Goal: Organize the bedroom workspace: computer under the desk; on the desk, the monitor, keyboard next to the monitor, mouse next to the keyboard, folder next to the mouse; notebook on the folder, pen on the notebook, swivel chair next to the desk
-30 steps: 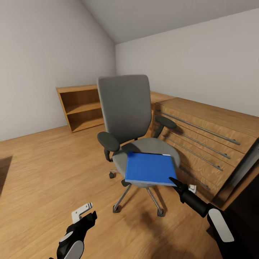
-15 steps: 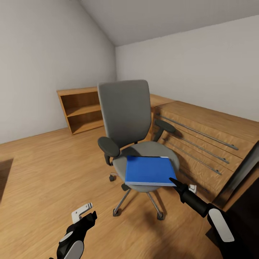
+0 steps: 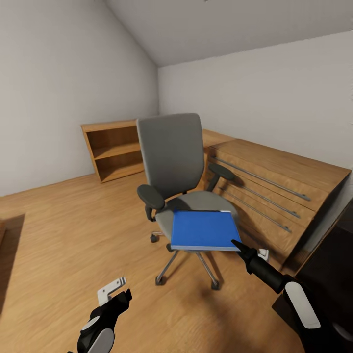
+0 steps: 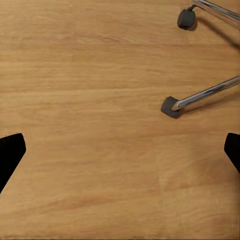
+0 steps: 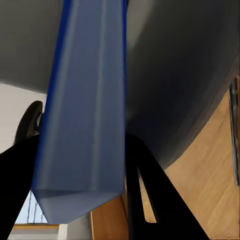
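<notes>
The left end effector (image 3: 119,289) hung over the wood floor (image 3: 73,230), its fingers spread apart. At centre, the blue folder (image 3: 202,230) was held above the seat of the grey swivel chair (image 3: 171,157). The right end effector (image 3: 237,244) was clamped on the folder's near corner.

The swivel chair (image 3: 179,176), grey-upholstered with a tall back, dark oval armrests and a metal star base on castors, was seen upright on the light wood floor beside low wooden cabinets. The folder (image 3: 203,229), flat and bright blue with a pale page edge, was held lifted clear above the seat, its near corner overhanging the front.
</notes>
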